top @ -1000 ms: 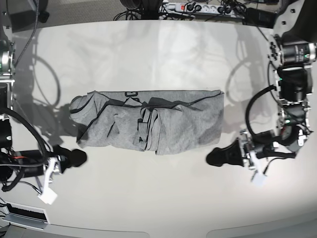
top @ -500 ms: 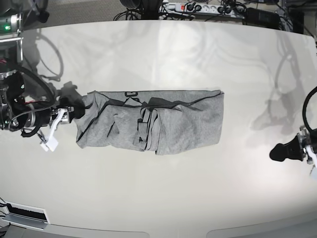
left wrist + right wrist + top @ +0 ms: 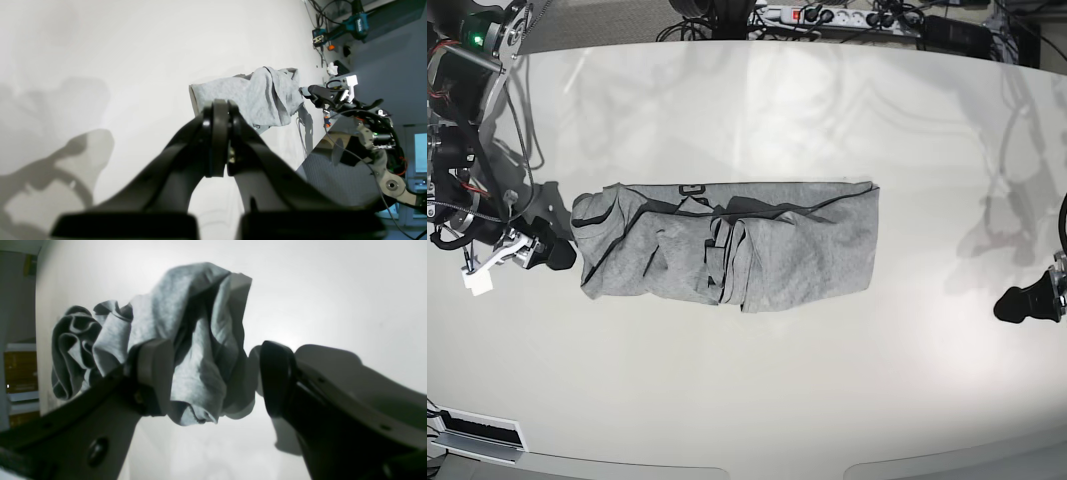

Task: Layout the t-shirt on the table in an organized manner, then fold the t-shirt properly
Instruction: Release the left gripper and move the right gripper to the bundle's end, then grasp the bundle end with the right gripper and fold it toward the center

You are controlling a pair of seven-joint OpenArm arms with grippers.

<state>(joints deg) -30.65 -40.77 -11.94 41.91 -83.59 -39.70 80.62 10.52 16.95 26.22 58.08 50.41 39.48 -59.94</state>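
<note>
1. The t-shirt (image 3: 727, 245) sits roughly in the middle of the table (image 3: 757, 110) in the base view, bunched into a long horizontal bundle instead of lying flat. There's a rumpled ridge of folds down its middle, and a dark seam line runs along the 12 o'clock edge.

2. The right gripper (image 3: 557, 225) is at the shirt's 9 o'clock end. Its fingers are spread wide, above the crumpled end of the fabric. In the right wrist view (image 3: 213, 380) a wad of grey cloth shows in the gap between the pads; both pads are dark and still above the cloth. So it's hovering over the shirt, not pinching it.

3. The left gripper (image 3: 1027, 303) is way over at 3 o'clock near the table edge, well apart from the shirt. In the left wrist view (image 3: 218, 133) its fingers are pressed together with nothing between them, hovering over bare tabletop.

4. From that left wrist view you can also see the shirt (image 3: 257, 96) lying further off, with the other arm at its far end.

5. A power strip (image 3: 827, 15) and tangled cables sit beyond the table at 12 o'clock.
</note>
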